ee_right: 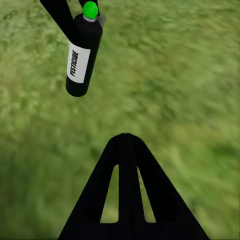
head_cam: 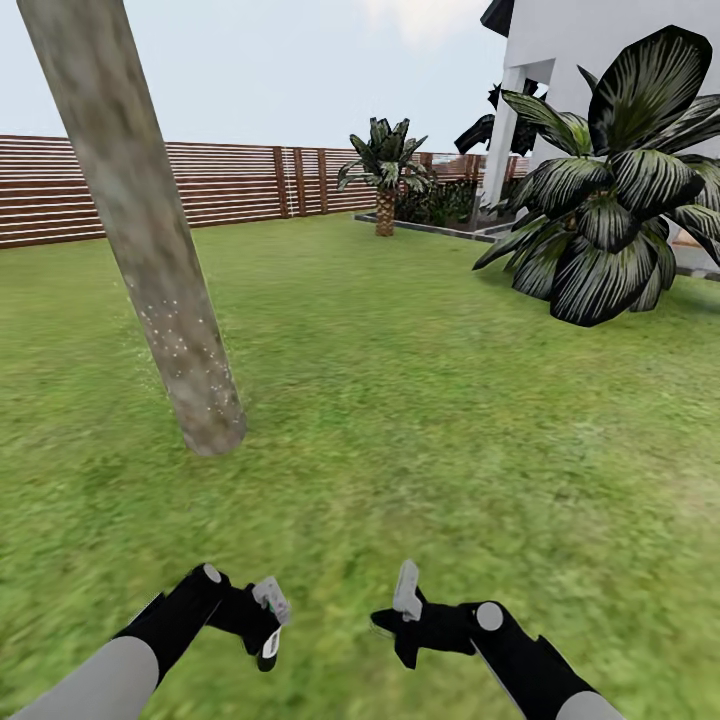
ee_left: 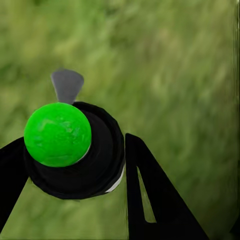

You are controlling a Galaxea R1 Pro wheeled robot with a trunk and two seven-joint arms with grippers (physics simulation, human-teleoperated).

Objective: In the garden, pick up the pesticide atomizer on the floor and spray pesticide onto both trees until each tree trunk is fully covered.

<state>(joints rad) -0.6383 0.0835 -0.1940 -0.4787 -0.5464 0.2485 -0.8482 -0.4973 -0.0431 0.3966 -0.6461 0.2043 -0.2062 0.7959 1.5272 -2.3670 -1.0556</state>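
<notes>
A thick, leaning tree trunk [head_cam: 150, 250] of mottled grey-tan bark rises from the lawn at the left. Pale pesticide specks [head_cam: 185, 345] dot its lower part. My left gripper [head_cam: 264, 630] hangs low over the grass, shut on the pesticide atomizer [head_cam: 272, 603]. The atomizer is a black bottle with a white label [ee_right: 82, 55] and a round green cap [ee_left: 57, 134], and the black fingers [ee_left: 150, 200] stand on either side of it. My right gripper [head_cam: 406, 588] hovers beside it to the right, shut with nothing in it, its fingertips together [ee_right: 126, 137].
Green grass [head_cam: 420, 400] stretches ahead to a brown slat fence [head_cam: 220, 185]. A broad-leaved dark bush [head_cam: 610, 200] stands at the right in front of a white house [head_cam: 590, 60]. A small palm [head_cam: 385, 170] grows by a planter edge [head_cam: 440, 228] at the back.
</notes>
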